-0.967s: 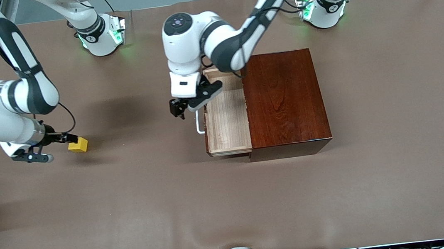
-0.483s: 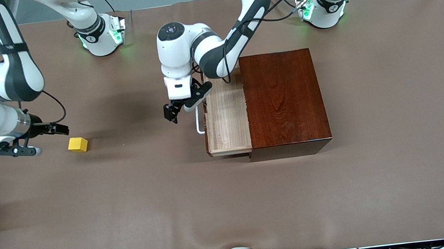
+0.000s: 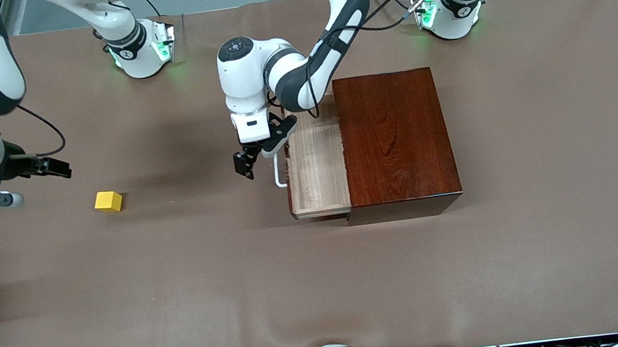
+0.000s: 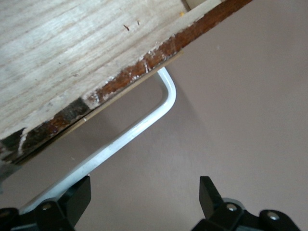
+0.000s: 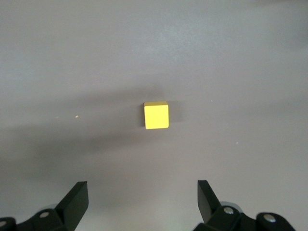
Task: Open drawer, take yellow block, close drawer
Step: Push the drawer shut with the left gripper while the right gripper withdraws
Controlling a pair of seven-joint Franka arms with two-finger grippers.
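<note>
The yellow block [image 3: 108, 201] [image 5: 156, 115] lies alone on the brown table, toward the right arm's end. My right gripper [image 3: 65, 170] [image 5: 143, 197] hangs open over the table just past the block, holding nothing. The drawer [image 3: 317, 167] stands pulled out of the dark wooden box [image 3: 395, 140], and its light wood tray holds nothing. My left gripper [image 3: 244, 167] [image 4: 144, 197] is open at the drawer's front [image 4: 120, 82]. It sits close beside the white handle [image 3: 279, 175] [image 4: 144, 125], and its fingers [image 4: 79, 192] hang clear of the bar.
The brown table cover [image 3: 322, 288] runs wide toward the front camera. Both arm bases [image 3: 140, 47] [image 3: 450, 9] stand along the table's edge farthest from that camera.
The right gripper has drawn away from the yellow block and risen, leaving it on the table. The left gripper has come down beside the drawer's handle.
</note>
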